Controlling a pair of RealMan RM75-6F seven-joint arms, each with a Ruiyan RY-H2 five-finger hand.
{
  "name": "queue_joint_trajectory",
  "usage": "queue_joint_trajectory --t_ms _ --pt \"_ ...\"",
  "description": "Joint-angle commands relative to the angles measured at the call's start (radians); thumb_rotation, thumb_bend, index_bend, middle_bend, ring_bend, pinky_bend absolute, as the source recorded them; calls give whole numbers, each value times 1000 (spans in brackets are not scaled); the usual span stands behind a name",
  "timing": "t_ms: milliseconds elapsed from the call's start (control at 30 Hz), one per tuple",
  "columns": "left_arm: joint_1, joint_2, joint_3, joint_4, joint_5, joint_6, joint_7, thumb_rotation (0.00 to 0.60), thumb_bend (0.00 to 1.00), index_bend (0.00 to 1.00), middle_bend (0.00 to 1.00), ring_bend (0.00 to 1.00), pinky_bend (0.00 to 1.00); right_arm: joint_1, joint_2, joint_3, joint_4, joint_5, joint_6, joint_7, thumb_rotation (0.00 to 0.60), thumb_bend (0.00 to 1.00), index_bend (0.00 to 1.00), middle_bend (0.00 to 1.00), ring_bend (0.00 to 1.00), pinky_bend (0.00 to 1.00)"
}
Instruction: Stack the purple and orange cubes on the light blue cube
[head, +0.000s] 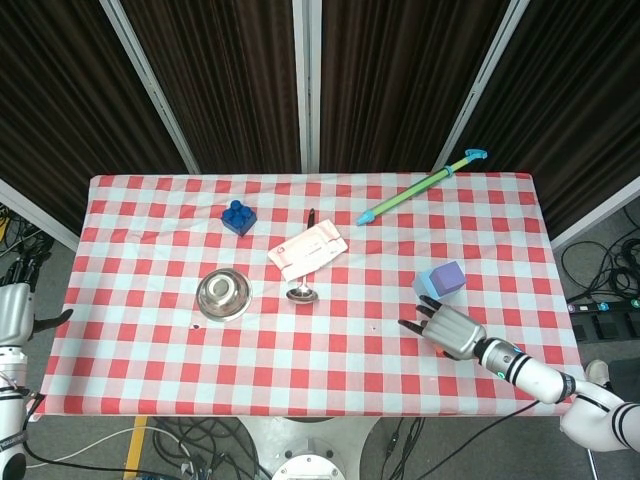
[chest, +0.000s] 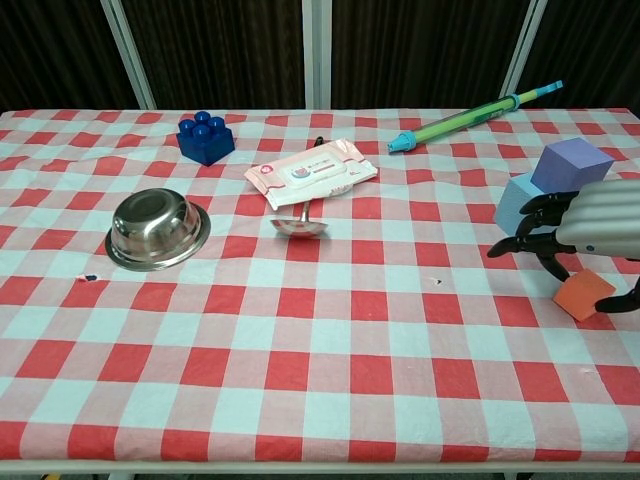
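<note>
Two views, one table (head: 140, 370), entered by size. I log the red-and-white checked cloth first, then the green and blue water gun (head: 421, 187) at the far right edge. My right hand (chest: 590, 228) hovers over the near right, fingers spread and curved down, closing on the orange cube. My left hand (head: 14, 312) appears in the head view only, off the table's left side; I cannot tell how its fingers lie. Steel bowl (chest: 157, 229), upside down, left of centre. Pink wipes pack (chest: 312, 172), mid-table, a small metal spoon (chest: 298, 225) just in front. Light blue cube (chest: 518, 201) carries the purple cube (chest: 571, 163), tilted on top. Blue toy brick (chest: 206, 137), far left. Orange cube (chest: 586, 294) lies under my right palm; the head view shows only a sliver of it.
</note>
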Motion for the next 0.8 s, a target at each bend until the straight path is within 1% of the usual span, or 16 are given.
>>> queue_joint_trajectory --t_ms 33,333,533,633,800 --pt "0 0 0 1 0 -1 -1 600 60 209 189 167 311 0 3 2 -5 0 5 2 600 166 66 467 134 23" --pt "3 6 -3 -4 -1 2 -12 600 60 209 189 167 312 4 25 12 -53 0 20 -16 600 167 67 467 134 23" --pt "5 12 -6 -9 0 6 -23 600 59 209 189 167 312 14 39 30 -108 14 7 -43 600 174 67 469 135 23" --pt "8 16 -8 -12 1 13 -28 600 60 209 189 167 312 23 54 49 -153 15 12 -76 600 175 67 469 134 23" --pt "12 23 -12 -11 -3 19 -26 600 60 209 189 167 312 40 111 89 -265 24 17 -155 600 176 67 469 134 24"
